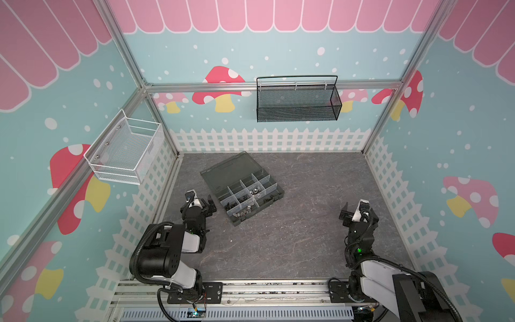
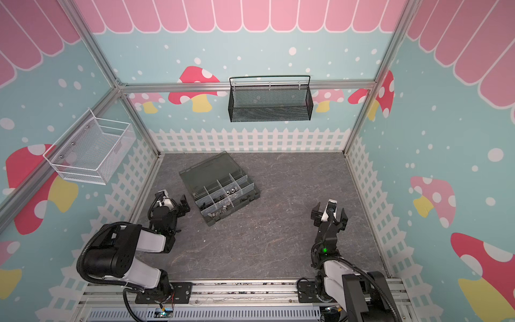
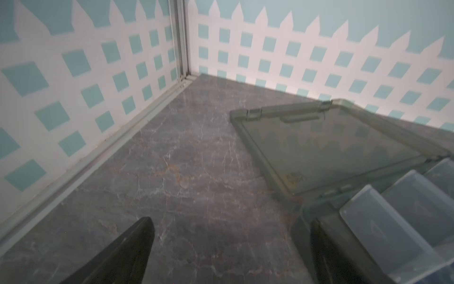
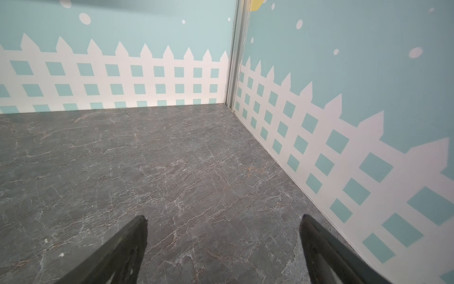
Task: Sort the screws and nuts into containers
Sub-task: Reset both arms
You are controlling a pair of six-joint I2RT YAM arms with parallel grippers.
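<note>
Organizer box (image 1: 274,195) sits open on the grey marble-pattern tabletop (image 1: 292,245), left of centre and rotated, with its smoky lid (image 1: 231,168) laid flat toward the far-left wall. The containers (image 1: 245,192) are the translucent-walled compartments inside it. In both top views small dark and silver hardware lies in several compartments: silver nuts (image 1: 242,214) in a near one, a silver nut (image 1: 253,191) in a middle one, dark bits (image 1: 230,207) in a near-left one. Too small to tell screws from nuts among the dark pieces.

Left gripper (image 1: 201,203) is just left of the box's near-left corner, jaws spread wide with nothing between them; the left wrist view shows the fingers (image 3: 127,250) over bare tabletop beside the box.

Right gripper (image 2: 329,213) is well apart on the right side, also fully spread and holding nothing, over bare tabletop near the right wall.
</note>
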